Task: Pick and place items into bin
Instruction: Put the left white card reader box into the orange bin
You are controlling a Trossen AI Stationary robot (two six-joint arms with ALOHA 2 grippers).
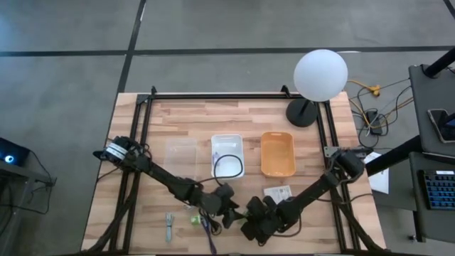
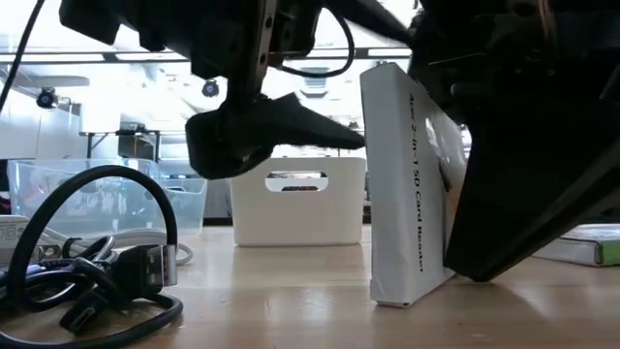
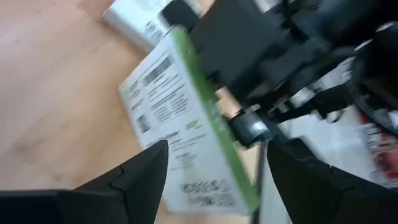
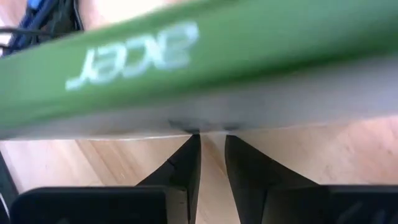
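1. table [image 1: 308, 213] is a wood top with three bins in a row: clear bin [image 1: 182, 155], white bin [image 1: 228, 142] with a black cable loop above it, orange bin [image 1: 277, 153] looking bare; so I'd say the job is barely started;
2. still out: white card-reader box [image 2: 407, 184] standing on edge near the front, another white packet [image 1: 277, 192], cable bundle [image 2: 92, 276], folded light grey cable, green piece [image 1: 194, 220];
3. right gripper [image 4: 208, 152] sits low at the box, fingers nearly together against its side;
4. left gripper [image 3: 214, 165] hovers just beside it, fingers spread wide, holding nothing.
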